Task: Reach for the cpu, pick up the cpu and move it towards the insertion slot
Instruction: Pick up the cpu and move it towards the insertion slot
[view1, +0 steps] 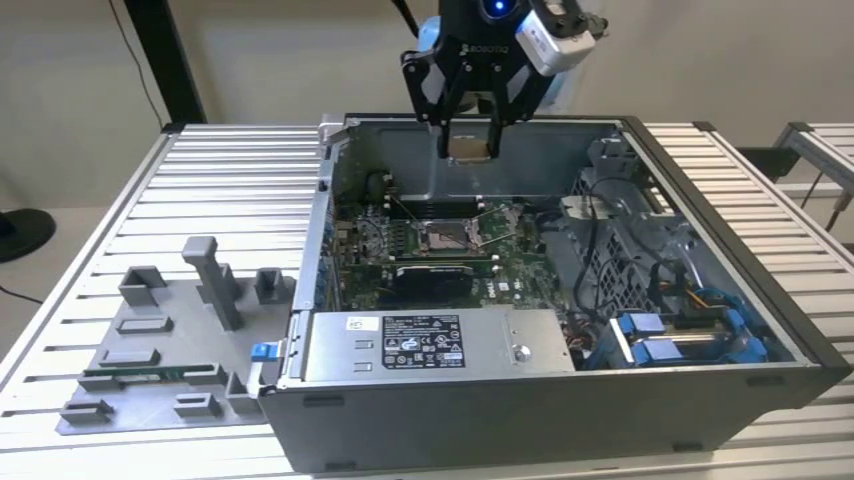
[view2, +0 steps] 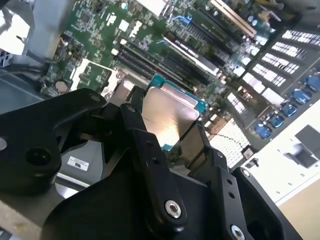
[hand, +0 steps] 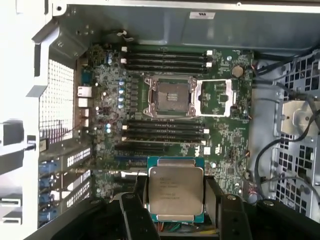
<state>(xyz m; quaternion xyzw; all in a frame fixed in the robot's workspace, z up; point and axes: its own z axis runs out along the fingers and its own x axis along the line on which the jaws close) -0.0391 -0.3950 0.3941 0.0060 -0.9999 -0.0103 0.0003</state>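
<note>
Above the open case: I see my arm pointing down, gripper (view1: 470, 150) over the motherboard.
Grip: black fingers (hand: 131, 216) clamped on the cpu (hand: 175, 189), silver top showing in both wrist views.
Cpu versus insertion slot (hand: 169, 97): held aloft, well apart from it.

So the black two-fingered pincer (view1: 470, 140) hangs off the arm's wrist pointing straight down, up high in the exterior view. Its black fingers (hand: 134, 212) sit clamped on opposite edges of the flat square silvery-grey cpu (hand: 175, 194), which it holds level; both wrist views show the grip.
</note>
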